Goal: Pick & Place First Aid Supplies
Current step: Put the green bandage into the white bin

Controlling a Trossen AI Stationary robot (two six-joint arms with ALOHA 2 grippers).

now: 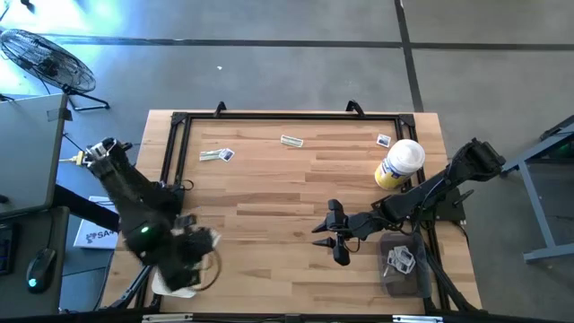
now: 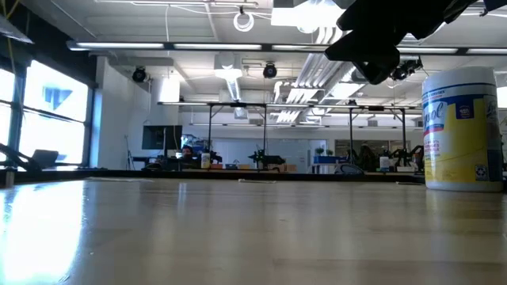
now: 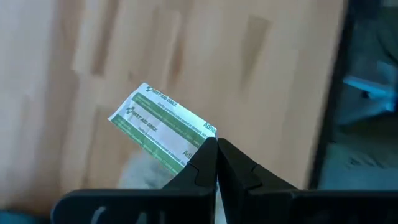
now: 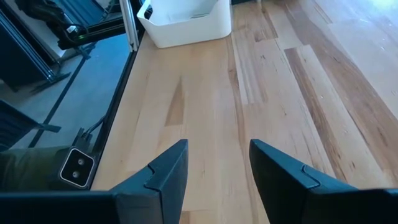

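Observation:
My left gripper (image 1: 204, 240) hangs above the table's near left corner, shut on a pale packet with green stripes and print (image 3: 160, 123). Just below the left arm a white bin (image 1: 170, 285) stands on the table; it also shows in the right wrist view, white bin (image 4: 186, 22). More first aid supplies lie flat along the far edge: a strip with a small square (image 1: 215, 154), a strip (image 1: 291, 141) and a small square (image 1: 384, 140). My right gripper (image 1: 334, 235) (image 4: 217, 168) waits open over the table's near middle, nothing between its fingers. My left gripper pinches the packet's one short end (image 3: 200, 138) between its two fingertips (image 3: 205, 163). The fingers point steeply down. The packet sticks out past the fingertips, lifted clear of the table; it may be two strips side by side, which I cannot tell.
A tall yellow bottle with a white cap (image 1: 399, 164) (image 2: 463, 131) stands at the far right. A clear grey bin with white packets in it stands at the near right corner. A black frame (image 1: 175, 135) borders the table. Bare wood lies across the middle.

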